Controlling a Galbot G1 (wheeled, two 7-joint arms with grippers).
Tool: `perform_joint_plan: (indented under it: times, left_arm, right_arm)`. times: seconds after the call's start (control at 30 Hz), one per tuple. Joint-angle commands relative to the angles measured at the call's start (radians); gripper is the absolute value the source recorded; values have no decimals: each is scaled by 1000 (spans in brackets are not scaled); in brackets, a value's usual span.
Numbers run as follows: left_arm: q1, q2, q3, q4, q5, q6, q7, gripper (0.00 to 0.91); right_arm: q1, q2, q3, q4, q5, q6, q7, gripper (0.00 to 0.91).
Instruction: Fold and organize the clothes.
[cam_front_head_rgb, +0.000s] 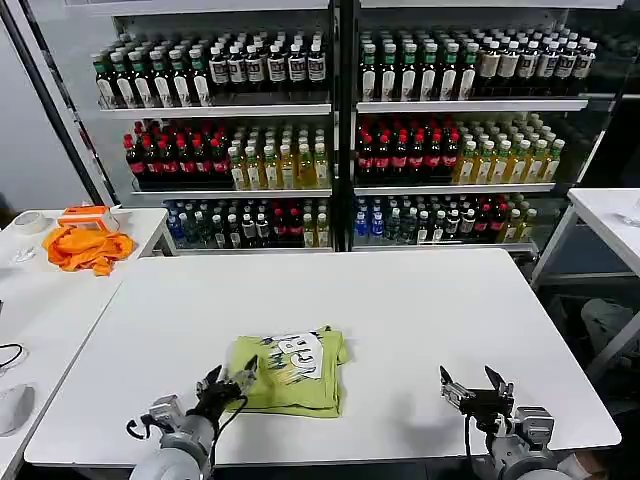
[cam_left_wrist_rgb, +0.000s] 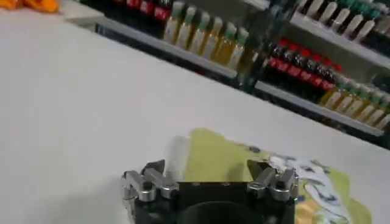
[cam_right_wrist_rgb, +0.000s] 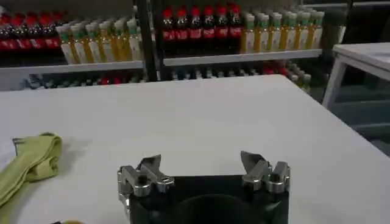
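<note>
Since the folded T-shirt (cam_front_head_rgb: 290, 371) lies on the white table (cam_front_head_rgb: 400, 310) near its front edge, left of centre, the left gripper (cam_front_head_rgb: 228, 384) is nearer: it sits at the shirt's left edge, fingers spread wide, holding nothing. The right gripper (cam_front_head_rgb: 477, 389) hovers well apart to the right, equally wide and empty.

Left end effector (cam_left_wrist_rgb: 207, 176) held spread open over white counter (cam_left_wrist_rgb: 73, 109); folded T-shirt (cam_left_wrist_rgb: 231, 159) seen just beyond fingertips.
</note>
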Motion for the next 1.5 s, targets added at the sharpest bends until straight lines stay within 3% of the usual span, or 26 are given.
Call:
perform_joint_plan:
  times: [0.03, 0.07, 0.1, 0.17, 1.07, 1.27, 1.37, 1.5]
  left_arm:
    - [-33, -31, 17, 64, -86, 15, 15, 736]
    - [-33, -31, 17, 60, -113, 15, 23, 524]
    - [-31, -31, 17, 56, -131, 11, 34, 121]
    - [-29, -31, 16, 48, -158, 4, 54, 40]
    - [-15, -70, -181, 13, -606, -11, 90, 20]
    - [-7, 31, -385, -22, -643, 3, 81, 20]
    - [-12, 182, -542, -19, -631, 28, 84, 20]
    - [-5, 331, -650, -17, -527, 74, 107, 20]
  right_arm:
    - [-4, -1, 9, 9, 1, 0, 4, 907]
    - [-7, -1, 10, 11, 2, 1, 10, 907]
    - [-10, -1, 13, 11, 3, 2, 12, 907]
    - [-14, 0, 15, 13, 2, 2, 12, 907]
    - [-34, 0, 23, 41, 5, -2, 15, 907]
    - [-28, -3, 28, 46, 17, -1, 14, 907]
    - [-15, -3, 20, 41, 21, 1, 12, 907]
    - [0, -1, 7, 32, 22, 4, 10, 907]
